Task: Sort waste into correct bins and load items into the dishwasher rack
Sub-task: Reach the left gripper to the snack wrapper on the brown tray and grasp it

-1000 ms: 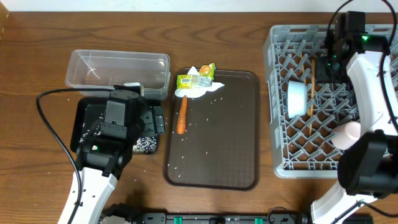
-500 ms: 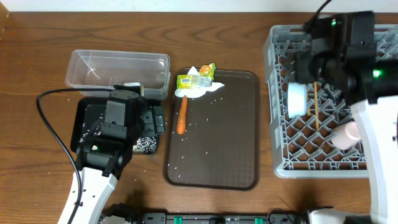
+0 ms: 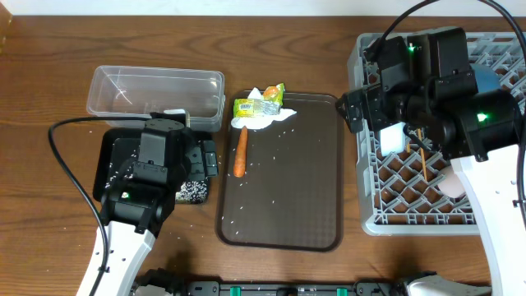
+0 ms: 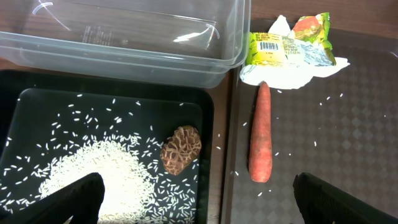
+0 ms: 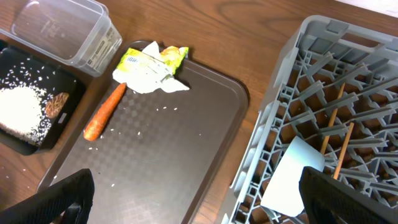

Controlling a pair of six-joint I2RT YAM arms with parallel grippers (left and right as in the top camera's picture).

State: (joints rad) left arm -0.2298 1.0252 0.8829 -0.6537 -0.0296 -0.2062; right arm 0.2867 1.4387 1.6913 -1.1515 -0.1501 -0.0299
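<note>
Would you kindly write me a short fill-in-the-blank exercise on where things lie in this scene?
1. The carrot lies on the brown ____.
2. The lump sits among rice in the ____ bin.
3. The chopsticks lie in the grey ____.
4. The wrapper rests on the white ____.

Missing words: tray; black; rack; tissue.
</note>
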